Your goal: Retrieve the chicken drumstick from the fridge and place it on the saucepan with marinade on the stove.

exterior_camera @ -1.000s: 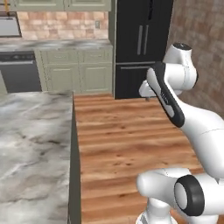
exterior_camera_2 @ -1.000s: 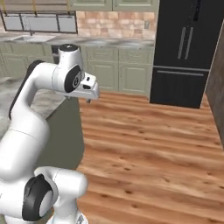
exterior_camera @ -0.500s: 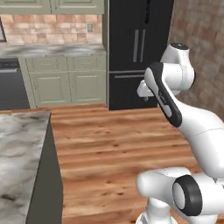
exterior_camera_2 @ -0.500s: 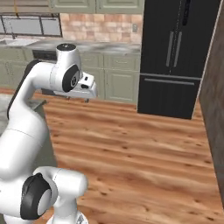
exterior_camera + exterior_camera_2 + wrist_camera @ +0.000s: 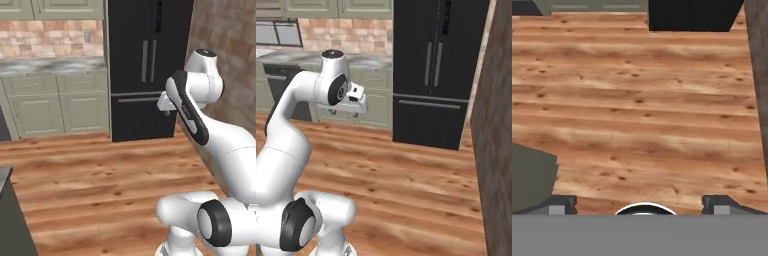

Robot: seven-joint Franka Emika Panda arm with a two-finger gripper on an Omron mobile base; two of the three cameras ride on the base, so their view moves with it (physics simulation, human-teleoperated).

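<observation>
A wooden floor [image 5: 637, 100] stretches ahead to the fridge [image 5: 147, 65], its doors closed between green cabinets [image 5: 55, 102] and a brick wall [image 5: 225, 35]. My claw [image 5: 345, 113] hangs released and empty above the floor, well short of the fridge.

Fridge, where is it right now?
The fridge stands shut against the far wall, ahead across the wood floor, between green cabinets and a brick wall.

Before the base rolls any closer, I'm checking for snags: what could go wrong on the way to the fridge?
1. The fridge has both doors shut, so the drumstick can't be reached until the claw, now open and empty, pulls a grey handle; a poor grip could slip.
2. The brick wall stands close on the right, so the arm's elbow may hit it.
3. The green cabinets adjoin the fridge and could block a door's swing.
</observation>
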